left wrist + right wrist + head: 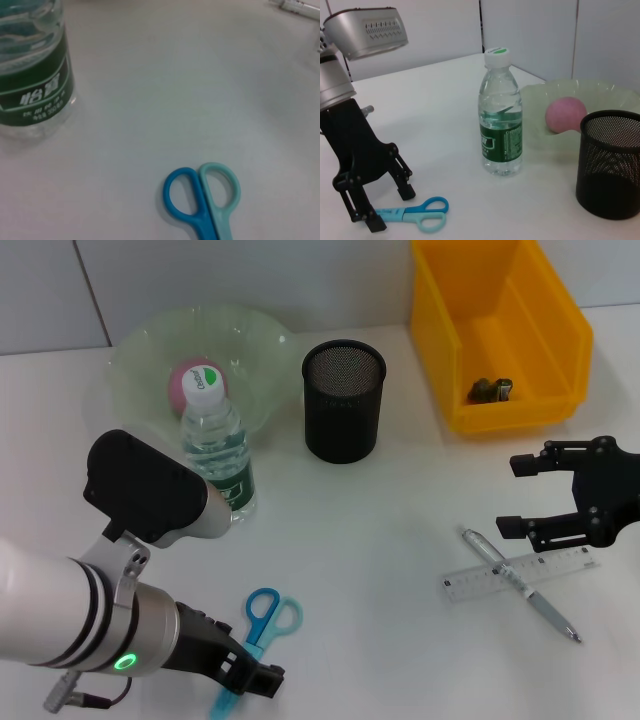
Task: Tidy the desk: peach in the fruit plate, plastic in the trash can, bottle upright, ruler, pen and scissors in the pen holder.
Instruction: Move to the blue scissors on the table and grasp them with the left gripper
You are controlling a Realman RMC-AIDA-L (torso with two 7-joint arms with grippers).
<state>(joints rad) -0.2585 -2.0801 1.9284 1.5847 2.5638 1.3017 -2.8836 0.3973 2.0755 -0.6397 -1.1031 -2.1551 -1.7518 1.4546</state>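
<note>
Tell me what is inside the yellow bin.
In the head view, the yellow bin holds one small dark crumpled item on its floor, apparently the plastic. The near wall hides the front strip of the floor, so anything lying there cannot be seen.

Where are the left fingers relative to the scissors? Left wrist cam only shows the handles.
Observer: Left gripper is open, its fingers straddling the blade end of the scissors.
Operator: Peach sorted?
Observer: Yes, the peach lies in the fruit plate.
Operator: Right arm?
Observer: Right gripper hangs open over the ruler; the pen lies across it.
</note>
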